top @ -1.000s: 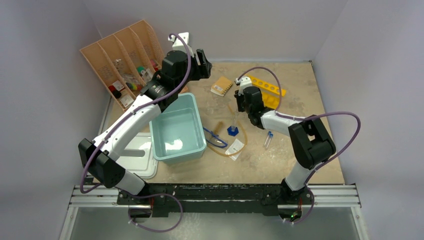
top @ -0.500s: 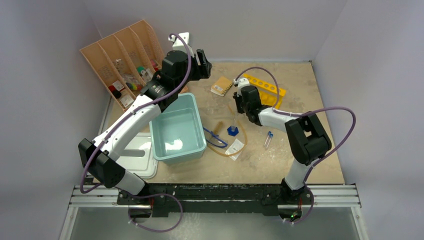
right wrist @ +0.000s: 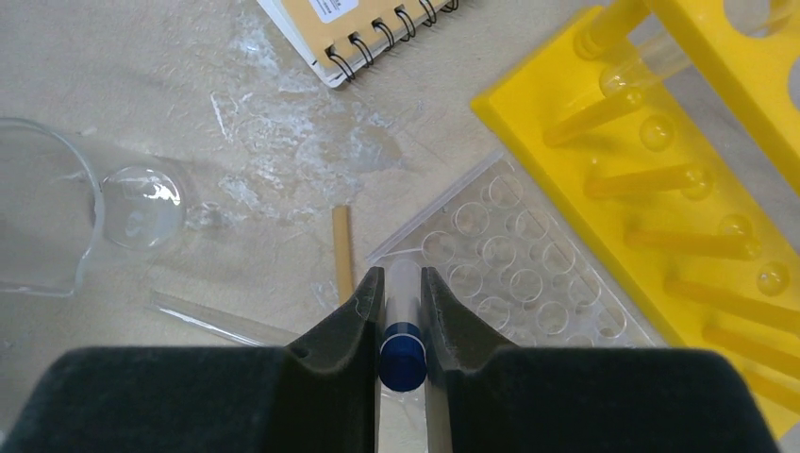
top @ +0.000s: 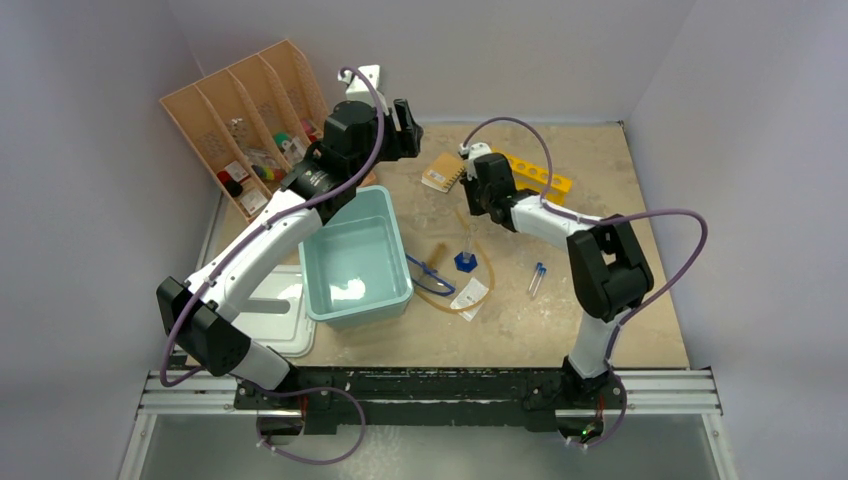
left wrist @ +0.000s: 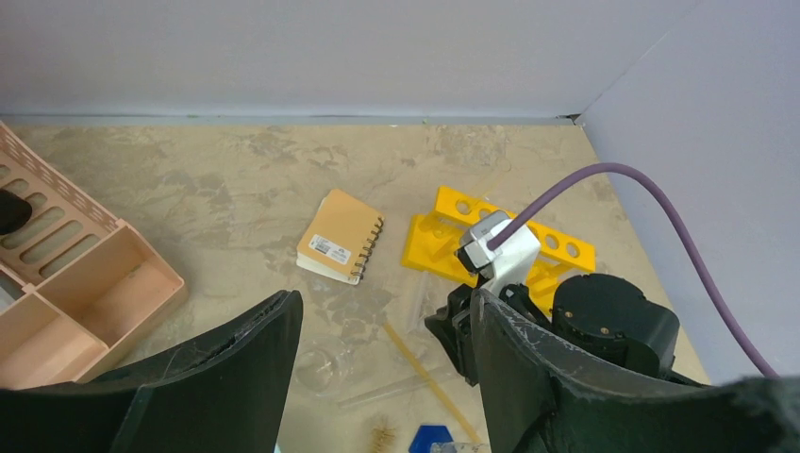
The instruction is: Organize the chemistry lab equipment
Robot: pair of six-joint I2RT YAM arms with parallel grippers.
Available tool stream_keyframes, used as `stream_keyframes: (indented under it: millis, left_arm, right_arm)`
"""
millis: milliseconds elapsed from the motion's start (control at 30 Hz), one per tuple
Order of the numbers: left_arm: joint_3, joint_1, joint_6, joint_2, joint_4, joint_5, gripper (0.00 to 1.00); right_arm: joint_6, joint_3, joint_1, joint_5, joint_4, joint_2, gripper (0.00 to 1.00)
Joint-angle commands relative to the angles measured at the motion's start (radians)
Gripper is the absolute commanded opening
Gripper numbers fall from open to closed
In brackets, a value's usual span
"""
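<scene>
My right gripper is shut on a thin clear test tube with a blue cap and holds it above a clear well plate, left of the yellow tube rack. In the top view the right gripper is beside that rack. My left gripper is open and empty, high up near the table's back. The clear cylinder on a blue hexagonal base, blue-rimmed goggles, amber tubing, brush and two more blue-capped tubes lie mid-table.
The pale teal tub stands left of centre, with a white lid by it. The peach slotted organiser is at the back left. A spiral notebook lies near the rack. A glass flask and a glass rod lie under the right wrist.
My right gripper has moved only slightly with the test tube, staying near the left end of the yellow rack. The left arm has not moved.
</scene>
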Motion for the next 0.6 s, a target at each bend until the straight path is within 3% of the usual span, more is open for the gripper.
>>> stream_keyframes:
  millis: [0,567]
  left_arm:
    - [0.003,0.003,0.026,-0.024,0.014,-0.014,0.65]
    - [0.003,0.004,0.050,-0.026,0.000,-0.021,0.65]
  right_arm:
    - [-0.001,0.082,0.001,-0.033,-0.090,0.029,0.16]
    - [-0.022,0.105,0.001,0.067,-0.085,0.086,0.16]
